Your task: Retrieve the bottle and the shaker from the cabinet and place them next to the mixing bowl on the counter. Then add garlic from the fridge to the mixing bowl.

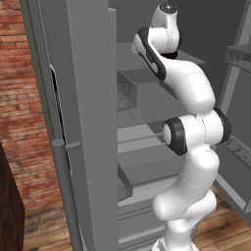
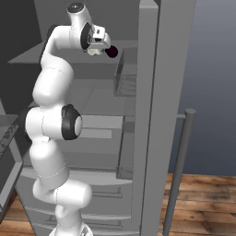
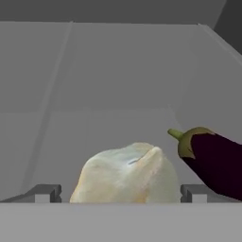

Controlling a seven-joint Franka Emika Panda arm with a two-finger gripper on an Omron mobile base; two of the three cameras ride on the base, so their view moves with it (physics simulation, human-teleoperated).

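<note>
While the white arm reaches high into the tall plain grey fridge (image 1: 93, 122), its pincer (image 3: 120, 194) hangs with both finger tips spread wide and nothing clamped between them, one tip to each side of the pale garlic bulb (image 3: 125, 175). In the hand view the garlic sits right between those tips, low in the picture and very near the camera: a rounded, lumpy head, cream to yellowish white with faint grey mottling, and a soft ridge that rises to a blunt point at its upper right. Whether the tips touch its skin cannot be told. Just to the right of the garlic lies a dark purple eggplant with an olive-green cap and short stem (image 3: 212, 160), its stem end turned toward the bulb, with a narrow gap between the two. Both lie on a flat grey fridge shelf (image 3: 108, 123) with plain grey walls behind and to the right. In the right base view the hand is up near the top of the fridge interior, with the eggplant showing as a small dark round shape just beside it and a whitish speck under the hand. The fridge door stands open, its long vertical grey bar handle (image 2: 177, 170) near the camera on the right.
</note>
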